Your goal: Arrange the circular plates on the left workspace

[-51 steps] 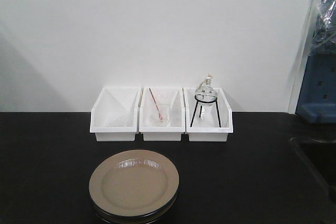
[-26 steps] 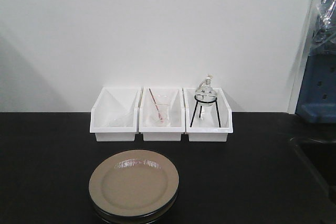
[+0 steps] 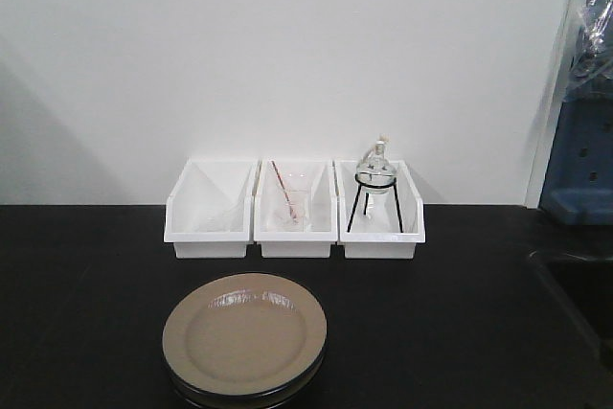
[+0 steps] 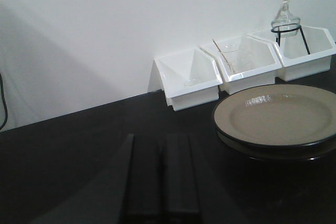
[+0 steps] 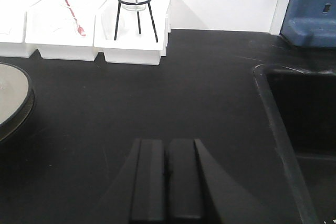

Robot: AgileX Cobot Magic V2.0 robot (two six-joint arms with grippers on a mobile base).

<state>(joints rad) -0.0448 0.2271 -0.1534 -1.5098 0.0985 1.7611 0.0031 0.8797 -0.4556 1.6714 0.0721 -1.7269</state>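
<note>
The circular plates (image 3: 244, 340) sit stacked on the black countertop (image 3: 86, 275) before the white bins (image 3: 295, 210) — so I hold my left gripper (image 4: 157, 179) and right gripper (image 5: 167, 179) pressed closed, empty, low and well apart from them.

Plain white wall (image 3: 287, 55) fills back, soft shadow at left. 3 white bins (image 3: 294, 210) line up against wall base. Recessed black sink (image 3: 584, 299) at right edge. Blue unit (image 3: 580, 165) at far right, clear plastic hanging above it. Light even, diffuse.
</note>
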